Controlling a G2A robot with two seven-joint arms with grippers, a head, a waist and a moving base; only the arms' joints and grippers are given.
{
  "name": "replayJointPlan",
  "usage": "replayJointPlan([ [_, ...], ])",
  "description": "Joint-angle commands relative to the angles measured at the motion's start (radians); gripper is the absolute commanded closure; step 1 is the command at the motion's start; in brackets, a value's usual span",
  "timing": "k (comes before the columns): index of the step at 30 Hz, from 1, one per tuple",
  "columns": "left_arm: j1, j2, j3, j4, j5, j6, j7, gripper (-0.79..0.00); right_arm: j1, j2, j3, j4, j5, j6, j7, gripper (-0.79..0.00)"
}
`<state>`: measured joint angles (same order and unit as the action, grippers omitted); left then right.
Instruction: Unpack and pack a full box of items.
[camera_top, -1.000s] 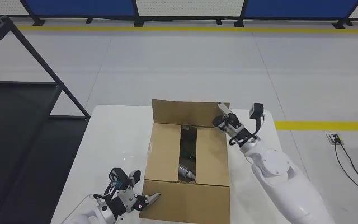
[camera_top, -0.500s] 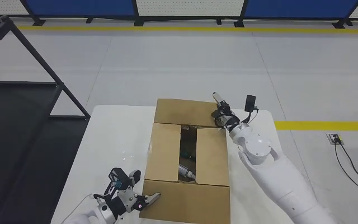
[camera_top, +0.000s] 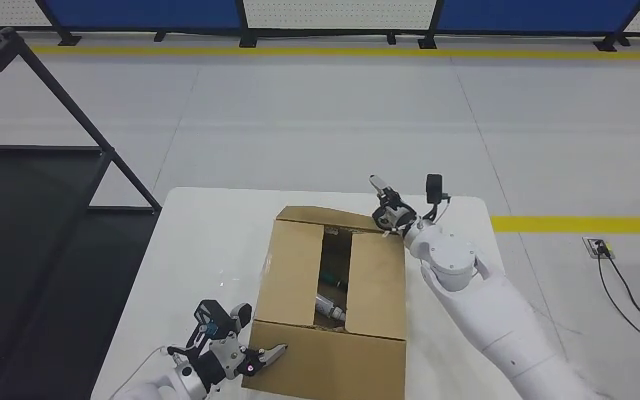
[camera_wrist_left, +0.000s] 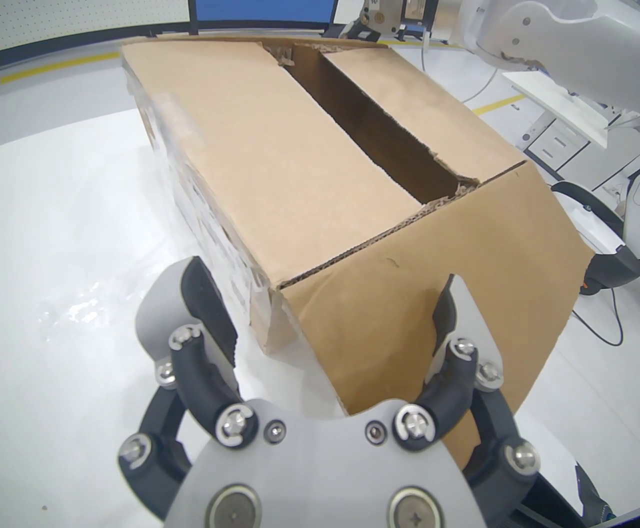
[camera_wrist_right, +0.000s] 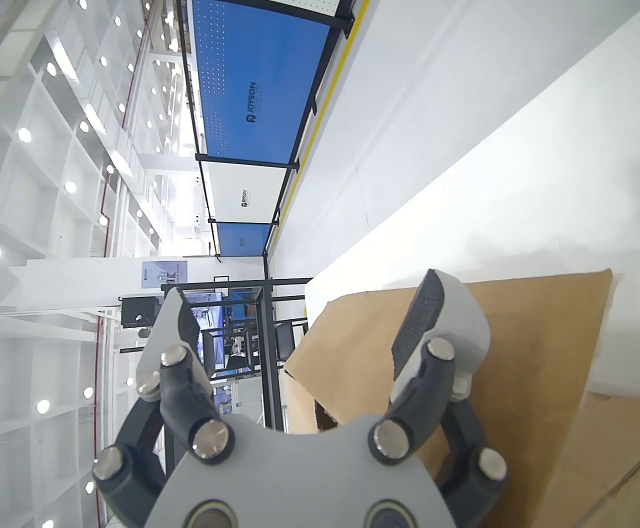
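1. Box (camera_top: 330, 290): cardboard, set on the white surface (camera_top: 200, 250), long axis running away from the robot; top flaps (camera_top: 290, 270) parted by a narrow slot.
2. Left hand (camera_wrist_left: 324, 277): spread, held at the box's near end.
3. Right hand (camera_wrist_right: 300, 285): spread, held at the far end.

Cardboard box (camera_top: 300, 275) on white table (camera_top: 200, 260), right claw (camera_top: 383, 203) at its far end, left claw (camera_top: 262, 340) by its near corner.

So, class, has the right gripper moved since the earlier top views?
Yes. The right gripper has shifted a little left along the far flap of the box.
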<state>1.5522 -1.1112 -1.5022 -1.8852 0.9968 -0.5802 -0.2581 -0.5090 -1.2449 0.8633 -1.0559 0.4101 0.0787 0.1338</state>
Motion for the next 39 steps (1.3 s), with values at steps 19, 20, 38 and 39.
replayJointPlan([
  [19, 0.000, 0.000, 0.000, 0.000, 0.000, 0.000, 0.000, -0.785, -0.121, 0.011, 0.149, -0.143, 0.000, -0.195, 0.126, -0.785],
  [20, 0.000, 0.000, 0.000, 0.000, 0.000, 0.000, 0.000, -0.785, -0.128, 0.013, 0.158, -0.151, 0.000, -0.196, 0.135, -0.785],
  [38, 0.058, 0.005, -0.053, 0.001, -0.016, 0.030, 0.106, -0.785, -0.147, 0.009, 0.216, -0.168, 0.005, -0.153, 0.255, -0.785],
  [39, 0.058, 0.005, -0.059, 0.009, -0.030, 0.031, 0.102, -0.785, -0.148, 0.009, 0.218, -0.168, 0.009, -0.155, 0.267, -0.785],
])
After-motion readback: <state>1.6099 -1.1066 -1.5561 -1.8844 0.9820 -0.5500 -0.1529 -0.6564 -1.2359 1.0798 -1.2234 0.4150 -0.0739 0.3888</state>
